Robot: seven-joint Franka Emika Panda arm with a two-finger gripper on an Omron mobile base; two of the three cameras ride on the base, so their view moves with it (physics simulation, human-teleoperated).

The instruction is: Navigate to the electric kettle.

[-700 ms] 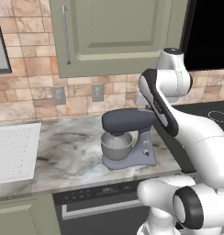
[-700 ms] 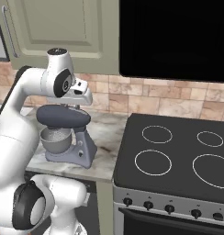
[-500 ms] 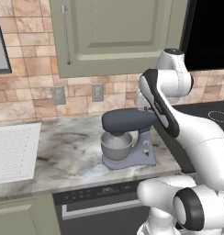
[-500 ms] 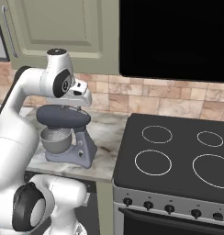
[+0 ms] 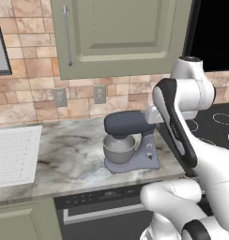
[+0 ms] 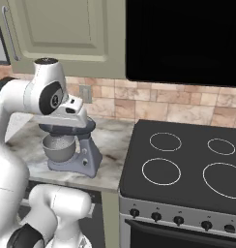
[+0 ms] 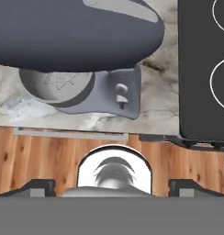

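Both base views flank the stand mixer (image 5: 128, 140) (shared); hand view looks steeply down.

You are looking at a home kitchen: a marble-look counter (image 5: 74, 154) carries a dark-grey stand mixer (image 5: 128, 140) beside a black cooktop (image 6: 187, 164) with oven knobs (image 6: 178, 220), under green wall cabinets (image 5: 121, 37), a tan tile backsplash (image 5: 27, 93) with outlets (image 5: 100, 93), above wood flooring (image 7: 49, 156)

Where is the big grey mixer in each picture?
Left base view: the mixer stands mid-picture on the counter.
Right base view: lower left, partly behind the arm.
Hand view: across the top, seen from above.
Shared landmark: the black stove beside it.
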